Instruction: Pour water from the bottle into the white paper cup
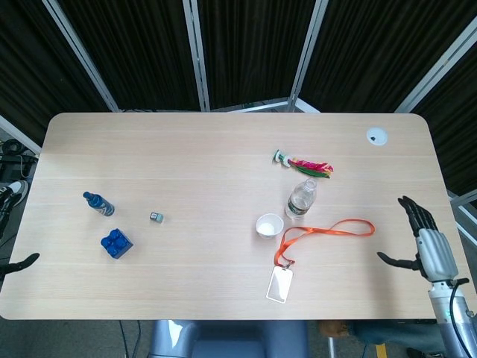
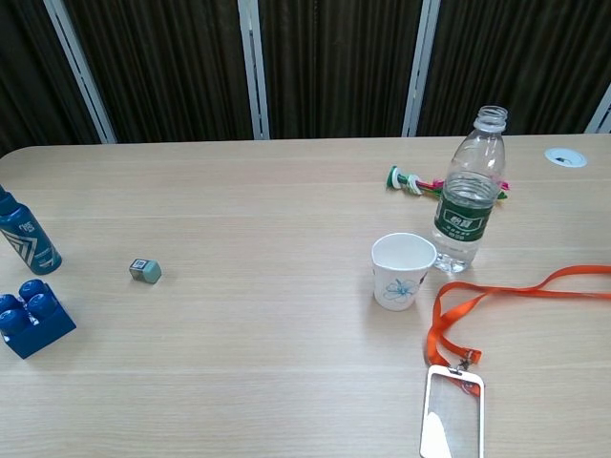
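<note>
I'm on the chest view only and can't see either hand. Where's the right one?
Observer: The right hand hovers at the right edge of the table, fingers spread, holding nothing.
Operator: Is it near the bottle?
Observer: No, it is well apart from the bottle; the orange lanyard lies between them.
Operator: And the left?
Observer: Only a dark tip of the left hand shows, off the near left corner. It is open.
</note>
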`<state>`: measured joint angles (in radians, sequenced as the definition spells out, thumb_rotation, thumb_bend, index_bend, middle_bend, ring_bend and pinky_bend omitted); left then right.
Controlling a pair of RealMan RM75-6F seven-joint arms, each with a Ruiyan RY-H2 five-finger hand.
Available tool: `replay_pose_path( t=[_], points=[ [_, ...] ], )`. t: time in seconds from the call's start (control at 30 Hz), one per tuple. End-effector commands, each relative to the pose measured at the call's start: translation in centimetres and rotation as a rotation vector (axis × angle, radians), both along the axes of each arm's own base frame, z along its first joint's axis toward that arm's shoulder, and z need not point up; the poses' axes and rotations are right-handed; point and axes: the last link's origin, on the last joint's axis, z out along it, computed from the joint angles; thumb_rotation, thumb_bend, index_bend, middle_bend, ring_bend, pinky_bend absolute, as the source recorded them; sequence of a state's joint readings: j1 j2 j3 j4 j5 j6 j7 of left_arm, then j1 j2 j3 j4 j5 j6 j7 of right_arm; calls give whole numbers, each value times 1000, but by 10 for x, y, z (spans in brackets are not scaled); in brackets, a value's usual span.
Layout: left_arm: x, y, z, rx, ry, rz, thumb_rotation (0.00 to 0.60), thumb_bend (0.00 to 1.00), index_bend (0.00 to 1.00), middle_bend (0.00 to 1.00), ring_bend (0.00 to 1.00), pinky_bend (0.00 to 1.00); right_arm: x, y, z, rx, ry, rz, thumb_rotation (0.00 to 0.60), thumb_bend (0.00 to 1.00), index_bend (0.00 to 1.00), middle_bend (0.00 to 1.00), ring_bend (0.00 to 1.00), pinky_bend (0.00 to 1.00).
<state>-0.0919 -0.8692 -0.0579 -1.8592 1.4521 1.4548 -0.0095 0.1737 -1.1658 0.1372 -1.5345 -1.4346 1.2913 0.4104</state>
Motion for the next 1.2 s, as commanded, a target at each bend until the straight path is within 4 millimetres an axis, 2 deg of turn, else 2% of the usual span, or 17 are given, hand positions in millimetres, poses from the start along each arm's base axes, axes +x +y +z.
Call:
replay_pose_path(
  t=[0.03,0.23,0.3,0.43,0.7,0.8,1.2],
  points=[
    [0,2,-1,4,2,11,600,13,0,0,0,0,-24,-46,-22,74,-157,-81,600,0,0,0,0,0],
    [-4,7,-7,-2,30,37,600,14,0,0,0,0,-33,-77,-42,149,-203,-106,600,0,0,0,0,0],
    [-8,13,-11,1,61,60,600,16,0,0,0,0,-31,-93,-56,180,-219,-102,600,0,0,0,0,0],
    [-9,20,-16,11,77,82,600,18,0,0,0,0,-26,-108,-74,207,-266,-84,600,0,0,0,0,0],
    [-11,25,-20,5,80,100,600,17,0,0,0,0,-12,-123,-102,273,-351,-57,600,0,0,0,0,0],
    [-13,29,-21,-1,78,109,600,18,0,0,0,0,1,-127,-114,305,-382,-26,600,0,0,0,0,0],
    [-18,35,-21,-14,71,134,600,18,0,0,0,0,28,-144,-139,326,-417,12,600,0,0,0,0,0]
  ],
)
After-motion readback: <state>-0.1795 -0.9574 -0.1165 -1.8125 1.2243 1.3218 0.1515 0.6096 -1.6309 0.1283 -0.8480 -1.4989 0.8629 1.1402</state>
